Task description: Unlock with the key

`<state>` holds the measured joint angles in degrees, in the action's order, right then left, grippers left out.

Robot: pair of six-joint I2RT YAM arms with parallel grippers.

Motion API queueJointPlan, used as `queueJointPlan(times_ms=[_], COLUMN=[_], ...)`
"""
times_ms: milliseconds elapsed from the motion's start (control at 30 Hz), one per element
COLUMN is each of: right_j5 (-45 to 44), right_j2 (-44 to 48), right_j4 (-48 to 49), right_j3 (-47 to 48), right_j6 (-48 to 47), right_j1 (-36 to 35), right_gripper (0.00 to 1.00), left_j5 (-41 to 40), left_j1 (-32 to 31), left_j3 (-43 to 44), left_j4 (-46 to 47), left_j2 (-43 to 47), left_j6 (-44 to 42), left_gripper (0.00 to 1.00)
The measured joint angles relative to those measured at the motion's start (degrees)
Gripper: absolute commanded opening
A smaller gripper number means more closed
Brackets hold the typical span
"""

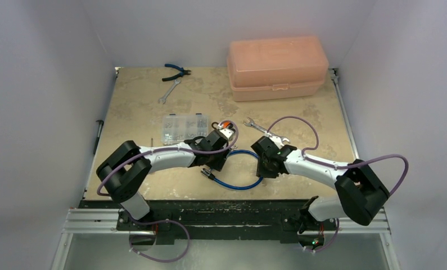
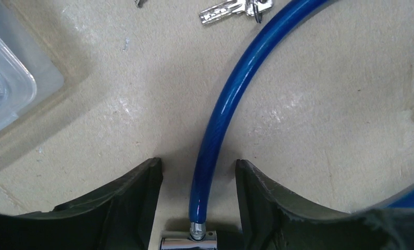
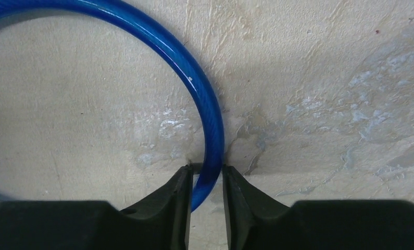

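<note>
Blue cable point(image 2: 215, 120), mottled beige table point(image 1: 142, 95), peach-pink toolbox point(image 1: 277, 67), black left pincer point(image 2: 197, 161) and right pincer point(image 3: 205, 167).

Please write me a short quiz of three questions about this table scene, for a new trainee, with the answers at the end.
1. True or false: the right gripper is shut on the blue cable.
2. What lies between the open fingers of the left gripper? A) a wrench B) the blue cable C) the silver keys
3. Fill in: the pink toolbox stands at the ____ edge of the table, seen from the arm bases.
Key: 1 false; 2 B; 3 far.
</note>
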<state>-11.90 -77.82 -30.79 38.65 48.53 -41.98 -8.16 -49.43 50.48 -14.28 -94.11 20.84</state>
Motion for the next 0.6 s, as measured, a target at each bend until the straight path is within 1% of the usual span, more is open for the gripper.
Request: queueJointPlan(times_ms=[167, 267, 467, 600], right_j5=[-0.98, -2.32, -7.19, -9.75], right_j2=[-0.31, -0.26, -0.17, 0.59], right_j4=[-0.04, 0.00, -1.68, -2.51], right_j3=[0.20, 0.22, 1.51, 2.60], right_j6=[0.00, 0.11, -0.17, -1.38], right_j1=[0.00, -0.04, 1.09, 4.15], right_gripper=[0.25, 0.24, 0.24, 0.23], left_j5=[-2.99, -3.48, -3.65, -3.39], left_j1=[-0.76, -1.46, -3.69, -4.83], left_j3=[0.57, 0.57, 0.50, 0.50], left_j4=[0.31, 1.40, 3.65, 5.77], left_j2=[-1.14, -1.46, -2.01, -2.56], left_j6=[0.15, 0.59, 2.89, 7.10], left_gripper=[0.23, 0.11, 0.01, 0.00])
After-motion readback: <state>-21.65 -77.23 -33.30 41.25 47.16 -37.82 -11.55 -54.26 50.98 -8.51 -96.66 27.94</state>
